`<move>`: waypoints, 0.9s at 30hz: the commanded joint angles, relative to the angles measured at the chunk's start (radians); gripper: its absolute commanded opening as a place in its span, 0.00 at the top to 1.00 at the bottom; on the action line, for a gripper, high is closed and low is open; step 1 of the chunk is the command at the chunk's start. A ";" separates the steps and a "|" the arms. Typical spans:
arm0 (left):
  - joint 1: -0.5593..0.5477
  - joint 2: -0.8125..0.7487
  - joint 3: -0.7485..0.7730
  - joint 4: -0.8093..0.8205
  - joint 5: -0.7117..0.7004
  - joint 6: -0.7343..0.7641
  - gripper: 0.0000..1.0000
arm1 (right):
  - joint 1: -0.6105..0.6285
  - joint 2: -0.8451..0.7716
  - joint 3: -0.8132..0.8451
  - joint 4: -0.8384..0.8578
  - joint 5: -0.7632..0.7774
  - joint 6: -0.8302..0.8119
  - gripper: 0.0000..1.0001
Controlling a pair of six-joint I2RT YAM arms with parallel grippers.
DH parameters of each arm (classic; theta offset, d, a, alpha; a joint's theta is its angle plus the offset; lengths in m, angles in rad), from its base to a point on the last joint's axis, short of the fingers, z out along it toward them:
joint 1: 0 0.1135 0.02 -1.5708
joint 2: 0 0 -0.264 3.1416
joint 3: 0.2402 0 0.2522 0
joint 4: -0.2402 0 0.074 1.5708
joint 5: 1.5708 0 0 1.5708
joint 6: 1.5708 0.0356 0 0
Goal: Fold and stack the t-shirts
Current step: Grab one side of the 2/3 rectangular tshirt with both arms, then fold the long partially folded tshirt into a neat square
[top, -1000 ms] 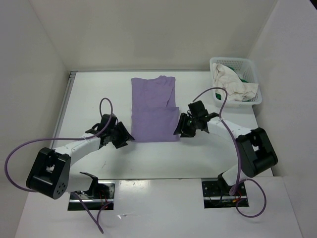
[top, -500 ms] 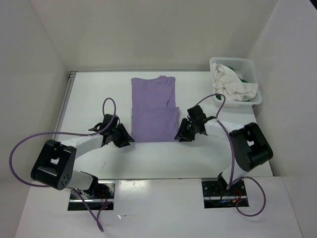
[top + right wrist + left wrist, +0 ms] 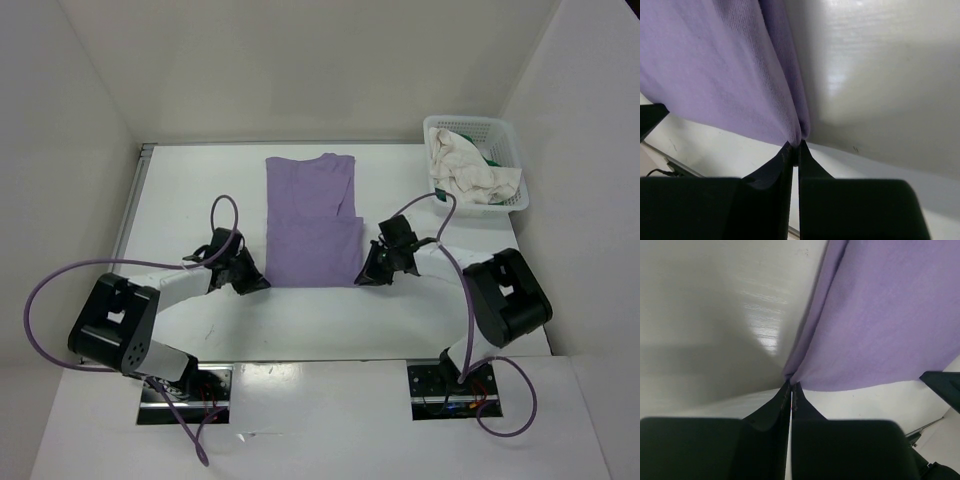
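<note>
A lavender-purple t-shirt (image 3: 312, 220) lies folded lengthwise on the white table (image 3: 200, 200), running from the far side toward the arms. My left gripper (image 3: 262, 284) is shut on its near left corner; in the left wrist view the purple cloth (image 3: 875, 315) is pinched at the left gripper's (image 3: 791, 386) tips. My right gripper (image 3: 364, 279) is shut on the near right corner, and the right wrist view shows the cloth (image 3: 730, 70) bunched between the right gripper's (image 3: 795, 147) tips. A cream-white t-shirt (image 3: 470, 172) and a bit of a green t-shirt (image 3: 492, 158) sit in the basket.
A white plastic lattice basket (image 3: 508, 135) stands at the far right corner of the table. White walls close in the table at the back and on both sides. The table's near edge runs just in front of the arm bases.
Both grippers moved down to the shirt's near corners and closed on the cloth; a second ago they stood open beside the hem.
</note>
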 commanded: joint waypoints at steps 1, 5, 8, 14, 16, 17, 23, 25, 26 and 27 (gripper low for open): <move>0.002 -0.039 0.019 -0.007 -0.004 0.033 1.00 | 0.011 -0.074 -0.049 -0.016 0.021 0.011 0.94; 0.002 -0.128 -0.018 -0.108 -0.004 0.042 1.00 | 0.071 -0.156 -0.116 -0.065 0.038 0.051 0.96; 0.002 -0.246 -0.044 -0.208 0.051 0.033 1.00 | 0.119 -0.267 -0.156 -0.117 0.015 0.125 0.97; 0.002 -0.552 0.008 -0.475 0.137 -0.029 1.00 | 0.141 -0.607 -0.115 -0.314 -0.011 0.231 0.98; 0.002 -0.577 0.043 -0.475 0.150 -0.056 1.00 | 0.105 -0.619 -0.078 -0.344 -0.037 0.199 1.00; 0.002 -0.577 0.063 -0.461 0.150 -0.067 1.00 | 0.061 -0.595 -0.026 -0.360 -0.037 0.150 1.00; 0.002 -0.229 0.333 -0.247 0.110 -0.015 1.00 | -0.126 -0.276 0.234 -0.291 -0.028 -0.079 1.00; 0.011 -0.056 0.438 -0.204 0.049 -0.004 1.00 | -0.157 -0.169 0.327 -0.280 -0.016 -0.120 1.00; 0.011 -0.005 0.530 -0.187 0.038 0.005 1.00 | -0.169 -0.071 0.420 -0.266 -0.016 -0.136 1.00; 0.026 0.079 0.570 -0.162 0.013 0.005 1.00 | -0.191 -0.024 0.465 -0.266 -0.016 -0.162 1.00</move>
